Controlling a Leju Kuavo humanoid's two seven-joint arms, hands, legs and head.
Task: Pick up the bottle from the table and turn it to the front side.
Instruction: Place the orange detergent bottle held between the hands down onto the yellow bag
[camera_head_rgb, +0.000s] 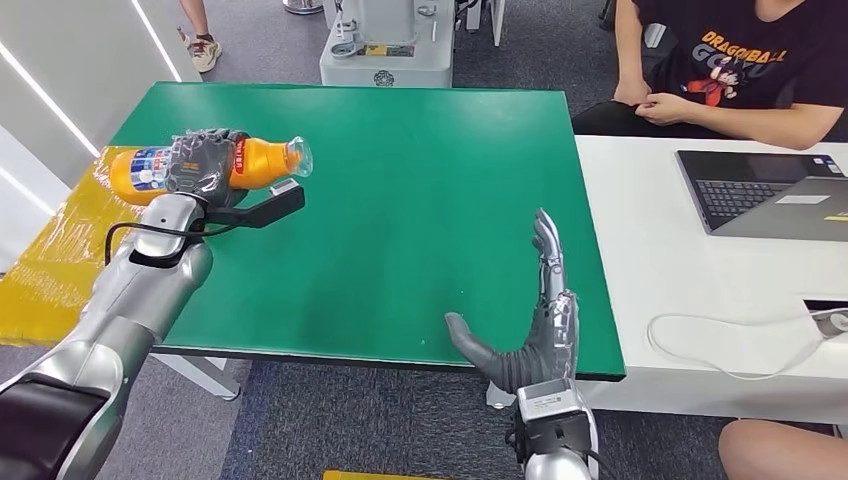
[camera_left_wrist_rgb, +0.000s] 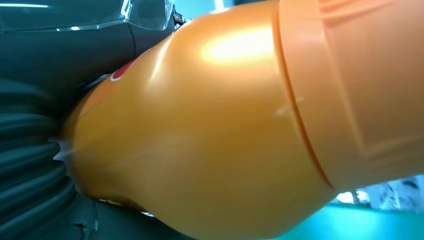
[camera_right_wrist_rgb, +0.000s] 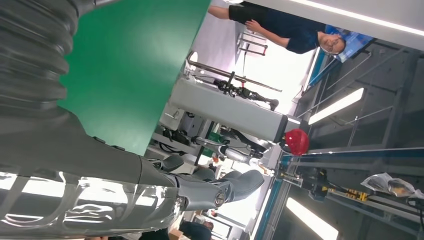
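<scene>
An orange drink bottle (camera_head_rgb: 262, 159) with a blue and red label lies sideways in the air above the left part of the green table (camera_head_rgb: 420, 190). My left hand (camera_head_rgb: 200, 165) grips it around the middle, fingers wrapped over the label, cap end pointing right. In the left wrist view the bottle's orange body (camera_left_wrist_rgb: 210, 130) is pressed close against the hand. My right hand (camera_head_rgb: 535, 325) is open, flat and edge-up over the table's front right edge, holding nothing; its thumb and fingers (camera_right_wrist_rgb: 220, 192) stretch out.
A white table (camera_head_rgb: 690, 270) on the right carries a laptop (camera_head_rgb: 765, 190) and a cable (camera_head_rgb: 720, 345). A person in a black shirt (camera_head_rgb: 740, 70) sits behind it. A yellow sheet (camera_head_rgb: 55, 260) lies on the left end of the green table. A grey machine (camera_head_rgb: 385, 45) stands beyond.
</scene>
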